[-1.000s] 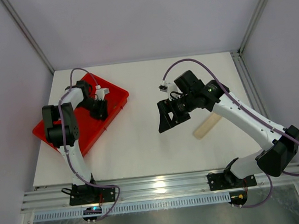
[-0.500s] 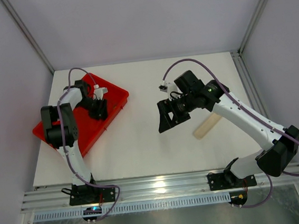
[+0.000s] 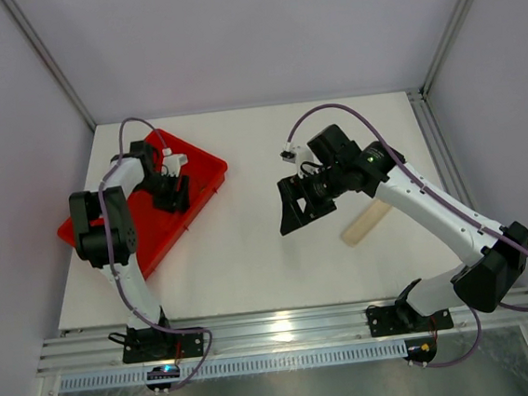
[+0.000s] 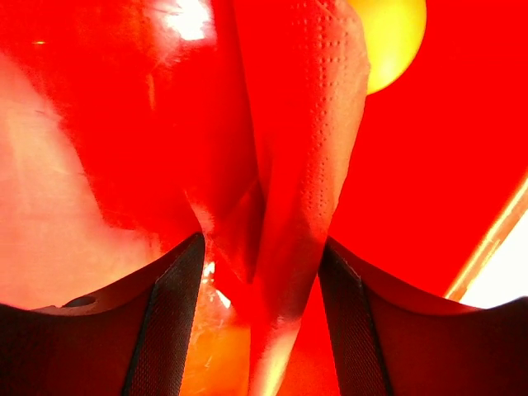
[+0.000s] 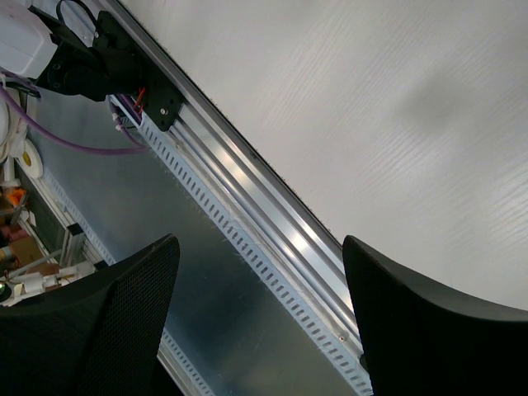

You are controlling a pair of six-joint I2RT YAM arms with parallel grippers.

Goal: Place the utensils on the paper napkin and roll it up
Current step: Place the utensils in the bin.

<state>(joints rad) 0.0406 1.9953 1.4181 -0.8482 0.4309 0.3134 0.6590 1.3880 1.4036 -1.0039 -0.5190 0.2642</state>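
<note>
The left fingers [image 4: 169, 330] stand apart, pointing down into the large rigid red plastic tray [image 3: 203, 170]. A raised ridge of the thin red paper napkin [image 4: 305, 124] runs between them and appears to meet both inner faces; whether they pinch it cannot be told. A pale yellow rounded shape [image 4: 398, 37] shows just past the napkin's far end; its identity is not clear.

The right fingers [image 5: 99, 322] are spread wide and hold nothing. They hang above the white worktop [image 3: 250, 246], near its middle. A pale tan wooden stick [image 3: 366, 220], judged to be one of the utensils, lies on the worktop just beside them, well apart from the tray.

Task status, as judged: early stage. The napkin is in the tray, creased rather than flat. No utensil is seen on it. Spreading, loading and rolling all remain.

Left arm: elbow raised over the tray's near side, forearm reaching to the tray's far right part. Right arm: stretched diagonally from its base toward the worktop centre, with the wrist camera facing the near rail.
</note>
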